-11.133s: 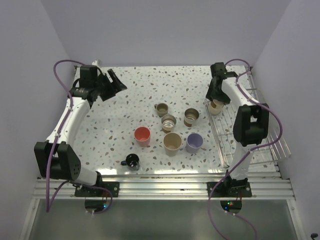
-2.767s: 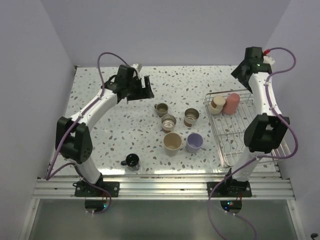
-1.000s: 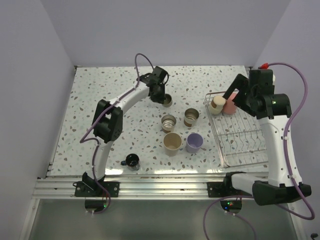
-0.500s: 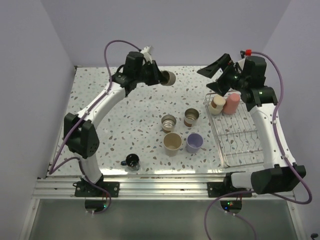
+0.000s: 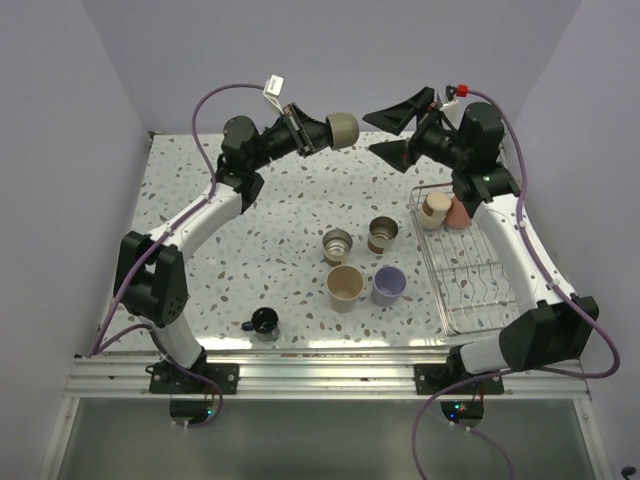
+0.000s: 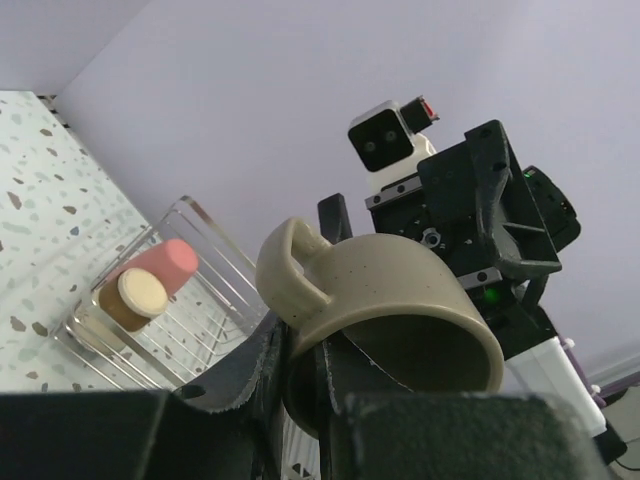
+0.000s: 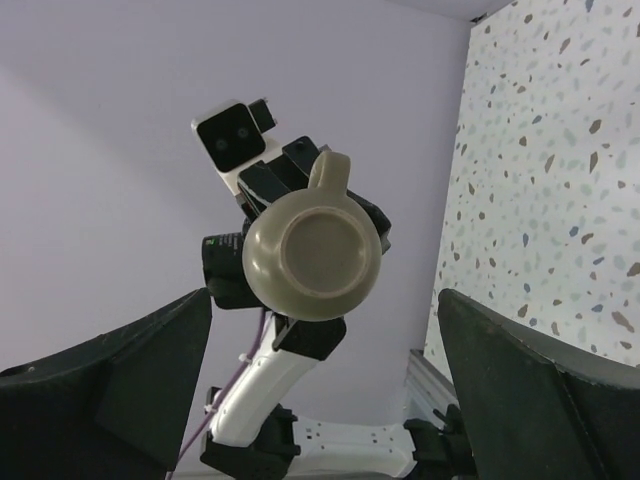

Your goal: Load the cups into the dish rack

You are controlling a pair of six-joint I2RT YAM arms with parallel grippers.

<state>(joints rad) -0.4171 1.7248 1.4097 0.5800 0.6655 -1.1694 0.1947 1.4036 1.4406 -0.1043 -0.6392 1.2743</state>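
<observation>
High over the back of the table, my left gripper (image 5: 322,131) (image 6: 305,345) is shut on the rim of a beige mug (image 5: 342,128) (image 6: 385,290) (image 7: 312,248), which it holds sideways in the air. One finger is inside the mug and one outside, beside the handle. My right gripper (image 5: 386,130) (image 7: 325,300) is open wide and faces the mug's base from a short gap. The dish rack (image 5: 470,290) (image 6: 200,325) at the right holds a tan cup (image 5: 434,210) (image 6: 135,295) and a pink cup (image 5: 459,212) (image 6: 160,262) at its far end.
On the speckled table stand a steel cup (image 5: 338,243), a tan-brown cup (image 5: 382,235), a beige cup (image 5: 345,285), a lavender cup (image 5: 389,285) and a small dark blue cup (image 5: 264,322) near the front edge. Walls close in on the left, back and right.
The left arm has raised the beige mug off the table and carried it right. The right gripper has swung left from over the rack to face the mug, still open.
</observation>
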